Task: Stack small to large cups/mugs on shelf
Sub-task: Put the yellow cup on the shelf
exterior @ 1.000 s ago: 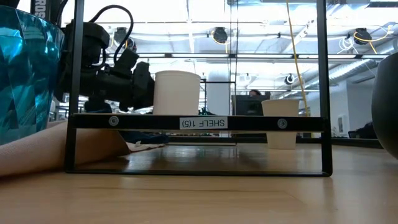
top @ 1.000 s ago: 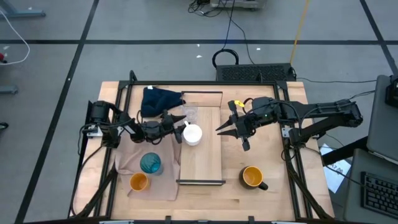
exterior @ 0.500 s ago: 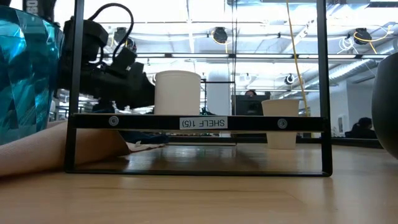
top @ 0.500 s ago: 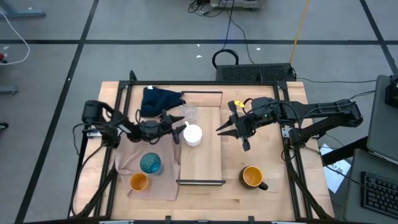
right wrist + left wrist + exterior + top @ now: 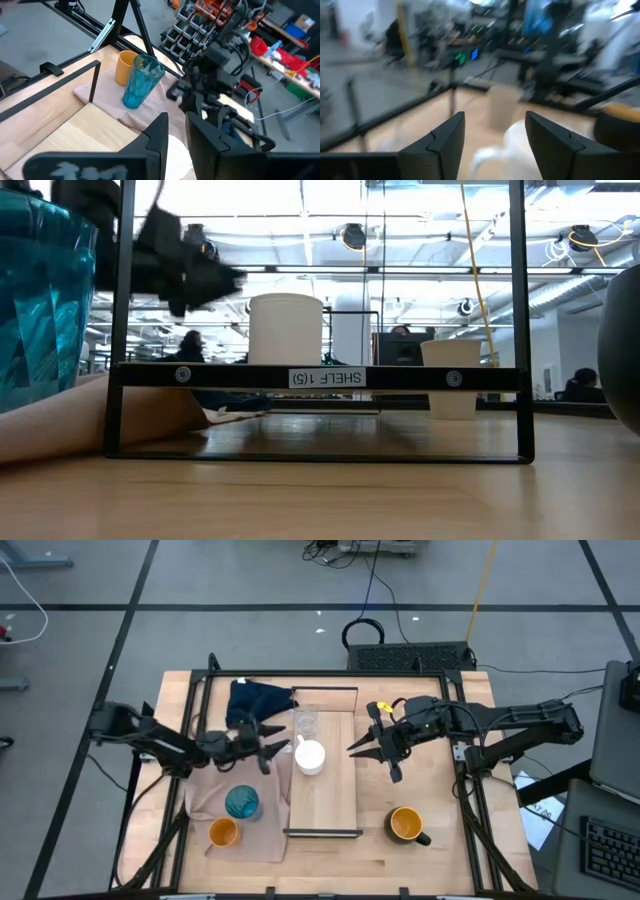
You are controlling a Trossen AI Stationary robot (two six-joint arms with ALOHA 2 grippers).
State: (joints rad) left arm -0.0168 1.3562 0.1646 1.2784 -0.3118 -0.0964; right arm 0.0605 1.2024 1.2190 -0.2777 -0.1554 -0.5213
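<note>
Compared with 0.5 s ago: left gripper (image 5: 268, 746) pulled back from the white mug (image 5: 310, 756), now just off the shelf's (image 5: 325, 795) left edge over the beige cloth (image 5: 205, 802), fingers spread wide and empty, with a clear gap to the mug; left arm stretched farther out toward the table's (image 5: 440, 860) left side. In the low view, raised above the shelf line at upper left, blurred, no longer level with the mug (image 5: 286, 328). Right gripper (image 5: 372, 755) unchanged, hanging just right of the shelf about level with the mug, fingers parted, holding nothing. White mug standing upright on the left half of the plank, toward its far end. Clear glass (image 5: 306, 722) just behind it, also on the plank, near the dark blue cloth (image 5: 257, 700). Shelf a long light-wood plank running front to back at the table's middle, black frame at each end, a label on the near frame bar (image 5: 328, 377) reading upside down. Beige-grey cup (image 5: 453, 378) visible in the low view, right of the white mug and farther back; resting on the table, off the shelf. Teal ribbed tumbler (image 5: 242, 803) and small orange cup (image 5: 223, 832) upright on the beige cloth left of the shelf, tumbler behind, cup nearer the front edge; both seen again in the right wrist view, tumbler (image 5: 141, 81) and cup (image 5: 125, 67) side by side. Orange mug (image 5: 405, 824) with dark handle on bare table right of the shelf's near end. 4 vessels off the shelf, 2 on it.
</note>
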